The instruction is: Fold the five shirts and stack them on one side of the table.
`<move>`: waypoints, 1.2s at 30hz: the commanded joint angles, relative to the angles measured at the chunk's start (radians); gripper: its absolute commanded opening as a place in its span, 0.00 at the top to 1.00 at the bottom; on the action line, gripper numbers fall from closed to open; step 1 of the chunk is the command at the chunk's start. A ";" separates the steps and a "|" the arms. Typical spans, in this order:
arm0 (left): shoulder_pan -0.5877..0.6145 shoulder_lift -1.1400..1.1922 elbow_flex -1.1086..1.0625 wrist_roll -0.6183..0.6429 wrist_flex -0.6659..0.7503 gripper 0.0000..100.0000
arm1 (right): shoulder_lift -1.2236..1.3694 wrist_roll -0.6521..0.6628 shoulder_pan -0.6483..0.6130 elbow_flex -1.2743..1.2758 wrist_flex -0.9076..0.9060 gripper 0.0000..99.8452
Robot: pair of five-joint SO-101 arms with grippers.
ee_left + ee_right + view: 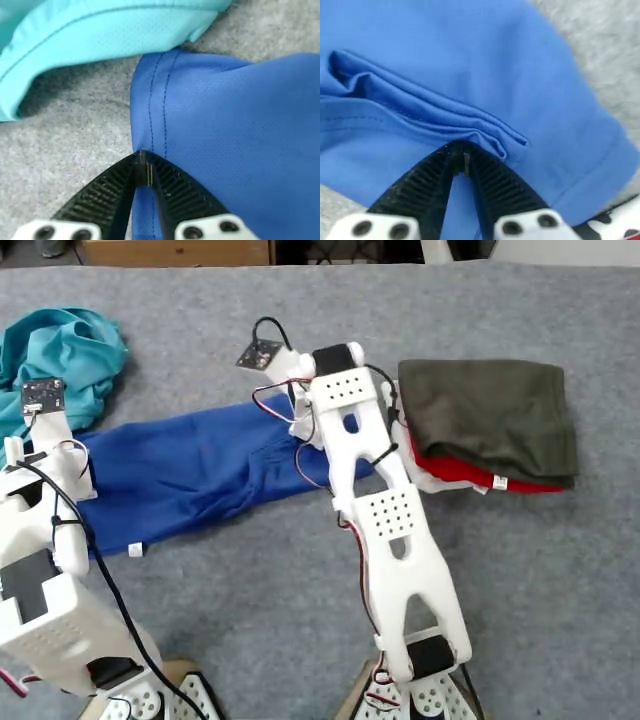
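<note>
Right arm (385, 510), at the right end of the blue fabric shirt (190, 475): white printed plastic, flat links with hole grids and oval slots, black servos, red-white-black wires. Left arm (45, 625), at the shirt's left end: same white shell, black cable. Dark camera board (259, 353) per wrist. Left hand (145, 170), right hand (462, 157): black ribbed fingers (107, 192), white mounts, dark screw holes.

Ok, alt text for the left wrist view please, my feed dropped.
The left gripper is shut on the stitched hem of the blue shirt. A teal shirt lies beyond it on the grey table.
</note>
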State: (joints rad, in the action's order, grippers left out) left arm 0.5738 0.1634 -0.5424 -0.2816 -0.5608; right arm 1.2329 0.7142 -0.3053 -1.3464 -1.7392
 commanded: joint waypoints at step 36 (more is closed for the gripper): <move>0.120 0.015 0.472 0.014 -0.756 0.72 | -0.418 -0.147 0.106 -0.206 -0.029 0.99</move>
State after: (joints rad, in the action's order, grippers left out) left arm 0.6659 0.1005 -0.1634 -0.2816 -1.2927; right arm 0.8830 0.5746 -0.2117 -1.5551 -1.7622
